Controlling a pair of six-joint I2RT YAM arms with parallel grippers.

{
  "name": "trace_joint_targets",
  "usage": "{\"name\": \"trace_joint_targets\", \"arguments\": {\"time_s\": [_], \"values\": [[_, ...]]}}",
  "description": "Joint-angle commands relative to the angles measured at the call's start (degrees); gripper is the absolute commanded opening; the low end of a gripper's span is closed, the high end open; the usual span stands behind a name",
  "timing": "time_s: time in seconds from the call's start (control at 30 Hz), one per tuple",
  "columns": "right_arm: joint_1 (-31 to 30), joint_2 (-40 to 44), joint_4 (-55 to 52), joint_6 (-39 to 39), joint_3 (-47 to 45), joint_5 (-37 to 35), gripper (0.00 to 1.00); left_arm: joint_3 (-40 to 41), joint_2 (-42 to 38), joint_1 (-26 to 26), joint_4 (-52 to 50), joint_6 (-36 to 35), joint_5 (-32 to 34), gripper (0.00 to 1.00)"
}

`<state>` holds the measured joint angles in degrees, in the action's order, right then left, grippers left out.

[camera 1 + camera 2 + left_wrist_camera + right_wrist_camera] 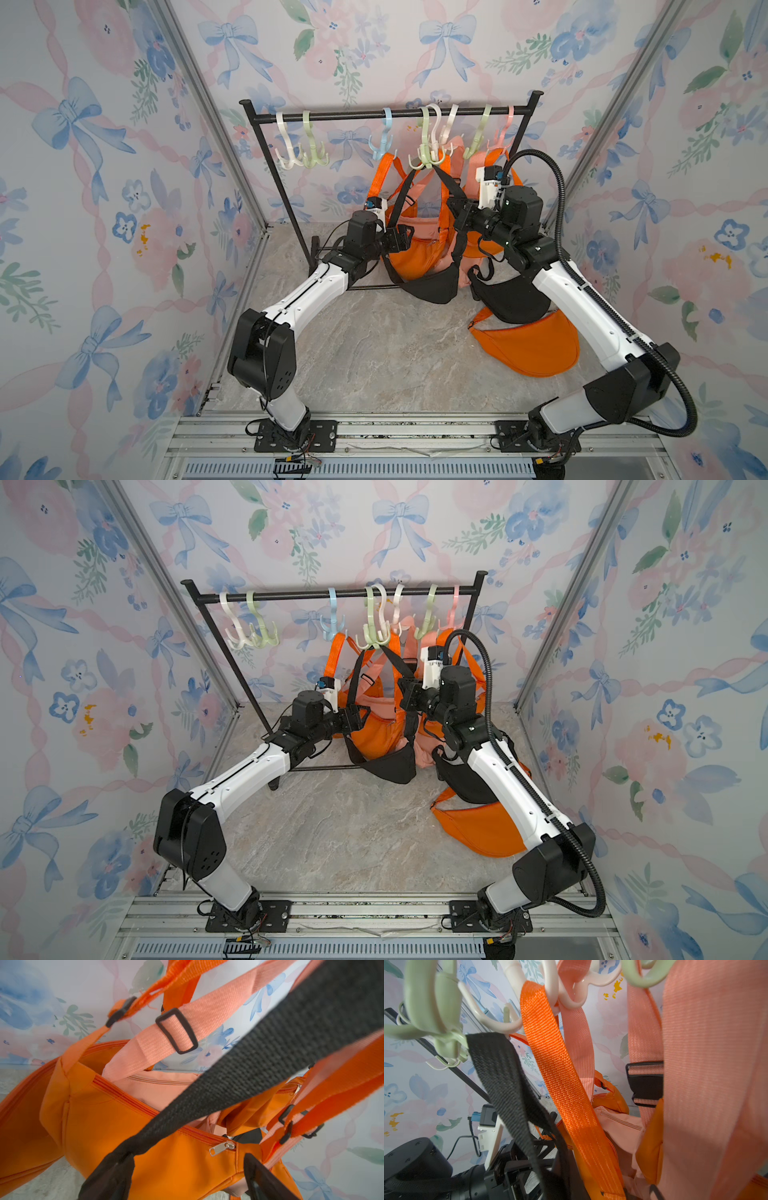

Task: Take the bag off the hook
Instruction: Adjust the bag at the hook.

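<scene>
Nearest on the marble surface [374,353] lies a loose orange bag [528,345], with a loose black bag [515,299] touching it just behind.

Past them the two arms meet at the rack. The left gripper [404,240] has its jaws spread. In the left wrist view the black strap [270,1053] lies against one of its fingers [112,1176], and the other finger stands apart, with orange fabric showing in the gap.

The right gripper [455,208] is pressed together beside the strap's other branch. Whether it pinches any webbing I cannot tell.

Between the arms hangs the black bag [432,286], low, in front of the hanging orange bags [411,253]. Its strap runs up in two branches to a pale green hook [427,154] on the black rail [353,115], and is looped over it.
</scene>
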<state>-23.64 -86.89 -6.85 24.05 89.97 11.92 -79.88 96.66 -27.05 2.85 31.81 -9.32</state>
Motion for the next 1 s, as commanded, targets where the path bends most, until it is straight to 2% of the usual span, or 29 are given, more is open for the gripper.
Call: {"name": "trace_joint_targets", "arguments": {"time_s": [0.0,0.1,0.23,0.53,0.8,0.83,0.9,0.97], "values": [[0.7,0.7,-0.4,1.3,-0.5,1.0,0.00,-2.9,0.4,0.1,-0.2,-0.6,-1.2,0.41],[-0.2,-0.1,0.2,2.1,1.4,1.6,0.00,-3.6,-0.1,0.1,-0.9,-0.8,-0.5,0.21],[-3.4,-3.4,-2.1,0.1,9.1,1.6,0.00,-4.7,-1.6,0.2,-2.2,-1.4,0.1,0.10],[-12.8,-16.6,-11.3,-5.8,34.8,2.1,0.00,-4.5,-10.9,2.5,-4.3,-3.7,3.9,0.07],[-19.4,-32.2,-22.0,-8.6,63.1,3.6,0.00,2.9,-22.7,8.4,-3.2,-3.8,9.2,0.07],[-20.0,-34.2,-22.5,-8.6,66.3,3.8,0.00,3.9,-23.8,8.8,-3.1,-3.4,9.3,0.09],[-20.8,-36.8,-22.2,-8.0,70.8,4.2,0.00,6.0,-25.2,9.1,-2.5,-3.0,9.2,0.28],[-21.2,-37.6,-19.9,-6.7,70.9,4.9,0.00,8.1,-26.1,9.0,-1.3,-1.8,7.7,0.78]]}}
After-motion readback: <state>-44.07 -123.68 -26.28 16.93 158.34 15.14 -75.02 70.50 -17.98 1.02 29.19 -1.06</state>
